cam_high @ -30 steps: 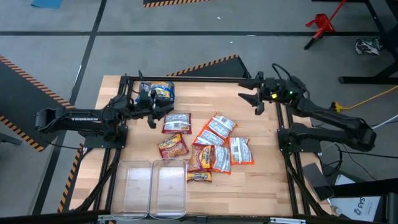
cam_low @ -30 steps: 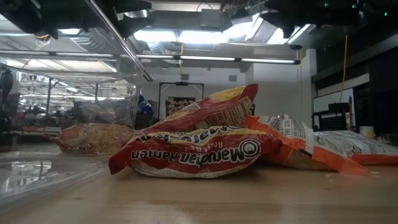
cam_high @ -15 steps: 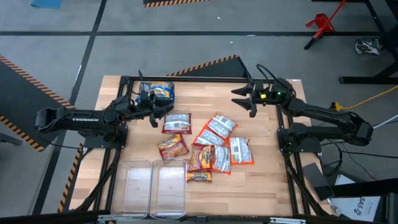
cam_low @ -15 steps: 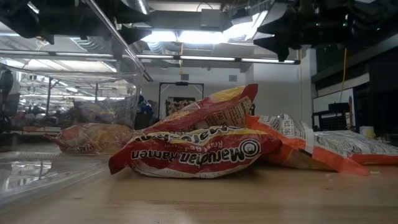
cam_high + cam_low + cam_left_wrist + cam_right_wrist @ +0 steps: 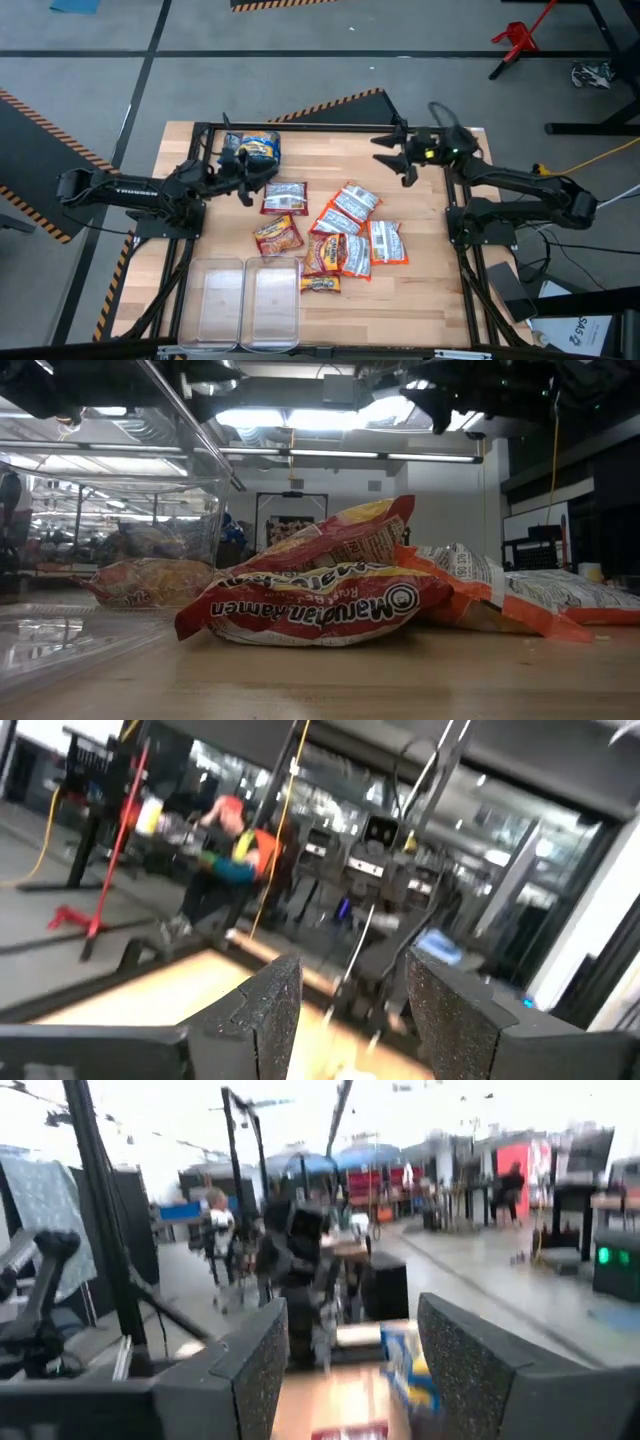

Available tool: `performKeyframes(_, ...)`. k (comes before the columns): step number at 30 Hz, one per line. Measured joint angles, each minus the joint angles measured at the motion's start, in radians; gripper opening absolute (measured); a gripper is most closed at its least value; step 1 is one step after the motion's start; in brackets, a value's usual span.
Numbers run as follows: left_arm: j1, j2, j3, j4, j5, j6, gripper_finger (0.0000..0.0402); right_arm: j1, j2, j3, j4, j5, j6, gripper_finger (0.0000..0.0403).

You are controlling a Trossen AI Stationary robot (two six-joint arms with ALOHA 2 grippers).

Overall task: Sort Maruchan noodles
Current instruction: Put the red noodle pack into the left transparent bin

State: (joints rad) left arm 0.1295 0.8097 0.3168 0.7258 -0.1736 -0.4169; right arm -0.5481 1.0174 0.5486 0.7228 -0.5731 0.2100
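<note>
Both grippers, left (image 5: 247,180) and right (image 5: 392,157), hovered empty with fingers parted. Ramen packets (image 5: 330,240) lay mid-table, bins (image 5: 250,300) still empty (blue packets (image 5: 262,147) far-left). Advice: descend squarely onto one loose packet.

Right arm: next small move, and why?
Probably lower the right tool toward the nearest packet in the noodle pile. It hangs open and empty above bare table at the far edge, while both clear bins hold no packets. The left tool, also open and empty, sits between the blue packets and the pile.
</note>
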Motion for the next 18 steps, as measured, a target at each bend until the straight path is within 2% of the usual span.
performKeyframes(4, 0.000, 0.000, 0.000, 0.039, 0.001, 0.000, 0.0173, -0.027, -0.033, 0.036, 0.004, -0.047, 0.002, 0.0211)
performKeyframes(11, -0.014, 0.000, 0.000, 0.006, -0.021, -0.001, 0.0173, -0.097, -0.128, 0.063, -0.001, -0.040, 0.003, 0.0211)
performKeyframes(18, -0.056, 0.000, 0.000, 0.006, -0.097, 0.035, 0.0173, -0.203, -0.260, 0.062, -0.122, -0.022, 0.010, 0.0211)
